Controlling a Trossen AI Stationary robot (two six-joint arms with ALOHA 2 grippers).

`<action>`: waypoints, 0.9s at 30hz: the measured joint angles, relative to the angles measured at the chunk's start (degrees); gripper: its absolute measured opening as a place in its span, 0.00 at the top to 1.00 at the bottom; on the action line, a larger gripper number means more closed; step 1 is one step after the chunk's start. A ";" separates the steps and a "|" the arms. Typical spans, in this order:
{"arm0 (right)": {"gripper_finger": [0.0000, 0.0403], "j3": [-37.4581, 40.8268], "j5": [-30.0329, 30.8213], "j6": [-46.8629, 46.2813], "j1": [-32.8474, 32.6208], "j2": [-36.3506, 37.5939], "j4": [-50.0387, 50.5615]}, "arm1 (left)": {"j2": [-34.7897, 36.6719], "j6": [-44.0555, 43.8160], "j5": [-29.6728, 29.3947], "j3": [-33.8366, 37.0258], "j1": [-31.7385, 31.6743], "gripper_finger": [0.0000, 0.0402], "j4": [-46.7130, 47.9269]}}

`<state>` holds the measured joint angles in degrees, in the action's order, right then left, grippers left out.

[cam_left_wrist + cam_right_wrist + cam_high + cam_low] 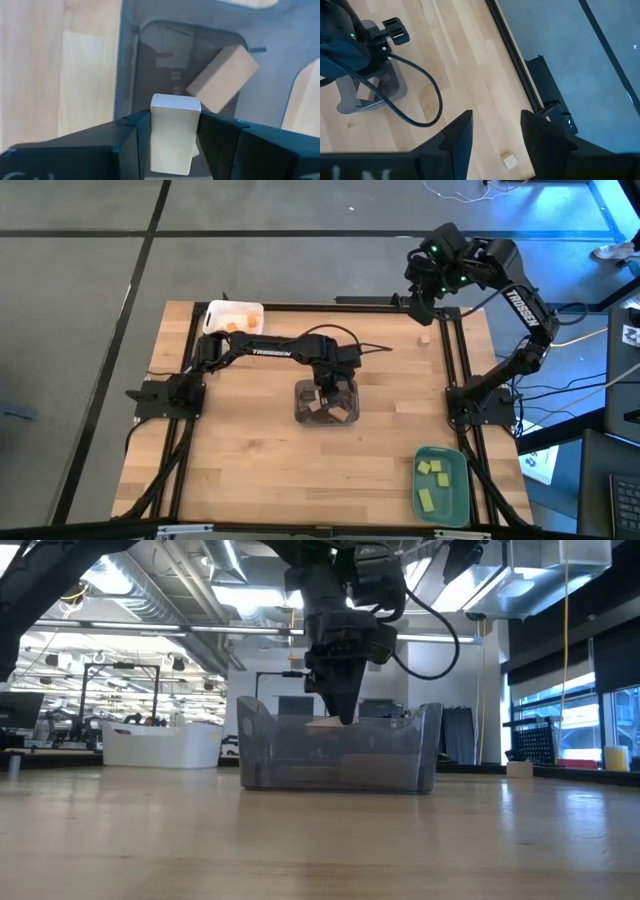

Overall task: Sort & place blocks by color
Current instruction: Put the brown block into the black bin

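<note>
Three trays [234, 310], four yellow-green blocks [433, 470] in the teal one, two orange blocks [238, 326], two arms [270, 350]

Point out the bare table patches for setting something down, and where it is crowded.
Bare wood lies between the grey tray and teal tray, and across the front left. Crowded: the left pincer shut on a tan block inside the grey tray. The white tray fills the far left corner.

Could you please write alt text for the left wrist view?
The left tool grips a pale tan block upright over the grey tray. Another tan block lies tilted inside the tray.
</note>
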<state>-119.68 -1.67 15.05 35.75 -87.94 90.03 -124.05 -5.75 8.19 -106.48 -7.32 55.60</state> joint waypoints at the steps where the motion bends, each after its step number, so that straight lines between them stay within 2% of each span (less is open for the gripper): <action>1: 0.59 0.02 0.00 0.00 0.00 0.00 -0.02 | 0.00 -0.06 -0.29 -0.01 0.05 0.69 -0.43; 4: 0.59 0.05 0.00 -0.01 0.00 -0.02 -0.03 | 0.00 -0.10 -0.91 -0.02 0.10 0.67 -0.72; 9: 0.59 0.05 -0.02 -1.14 0.00 -0.02 -0.03 | 0.00 0.54 -5.77 -0.02 1.10 0.65 -0.96; 14: 0.59 0.05 -0.02 -1.22 0.00 -0.02 -0.03 | 0.00 1.53 -3.13 -0.02 1.38 0.67 -0.92; 20: 0.59 0.05 -0.04 -1.44 0.00 -0.02 -0.03 | 0.00 3.31 -2.67 -0.02 1.79 0.69 -1.06; 27: 0.59 0.07 -0.04 -1.51 0.00 -0.02 -0.03 | 0.00 4.83 -7.02 -0.02 3.16 0.64 -2.44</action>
<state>-119.61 -1.72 13.54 35.75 -87.96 90.00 -124.05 -0.91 1.17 -106.50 -4.16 53.15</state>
